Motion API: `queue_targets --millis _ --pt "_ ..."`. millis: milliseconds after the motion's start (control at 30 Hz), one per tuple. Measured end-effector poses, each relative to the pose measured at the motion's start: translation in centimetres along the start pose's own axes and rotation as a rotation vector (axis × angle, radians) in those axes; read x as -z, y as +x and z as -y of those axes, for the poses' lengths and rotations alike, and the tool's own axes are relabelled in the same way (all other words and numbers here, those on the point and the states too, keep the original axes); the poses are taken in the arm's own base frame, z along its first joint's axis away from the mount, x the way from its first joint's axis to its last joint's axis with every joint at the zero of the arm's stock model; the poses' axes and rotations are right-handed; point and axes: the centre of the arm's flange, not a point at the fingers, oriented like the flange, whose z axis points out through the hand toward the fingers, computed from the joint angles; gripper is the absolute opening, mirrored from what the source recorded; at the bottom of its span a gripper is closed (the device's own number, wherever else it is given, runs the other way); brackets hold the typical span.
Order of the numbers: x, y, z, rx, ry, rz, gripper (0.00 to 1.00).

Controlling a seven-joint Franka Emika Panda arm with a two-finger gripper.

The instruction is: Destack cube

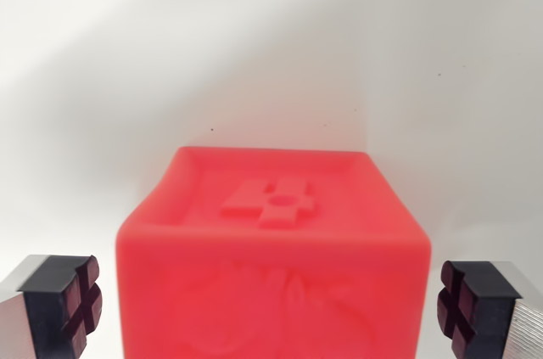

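red cube between the open gripper's fingers

the red cube (273,257) fills the lower middle of the wrist view, close to the camera and a little soft in focus. its top face is turned up toward the camera and has a raised rim around a sunken panel. in the middle of that panel sits a raised cross-like mark (276,200) with a small dip at its centre. the front face, which runs off the bottom edge of the picture, carries a faint raised design that is too blurred to make out. whether another cube sits under this one cannot be told, since the lower part is cut off.

the gripper (270,308) is open: its two fingers stand apart, one at each bottom corner, with the cube between them. the finger at the wrist view's left (64,304) has a silver body and a dark pad with a cross-shaped groove, and a strip of white shows between it and the cube's side. the finger at the wrist view's right (479,308) looks the same and also stands clear of the cube, just beside it.

behind and around the cube lies a plain white counter (271,53) with a few tiny dark specks and a soft shadow near the cube's far edge.
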Motion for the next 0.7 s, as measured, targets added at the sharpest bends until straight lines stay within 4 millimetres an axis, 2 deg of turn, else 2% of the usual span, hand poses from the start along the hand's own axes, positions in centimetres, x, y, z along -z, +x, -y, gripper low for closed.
queue_targets --millis 300,700 --pt "2.1 0.0 0.0 -0.001 0.001 0.001 1.00" --pt "6.0 0.0 0.1 0.000 0.003 0.002 1.00"
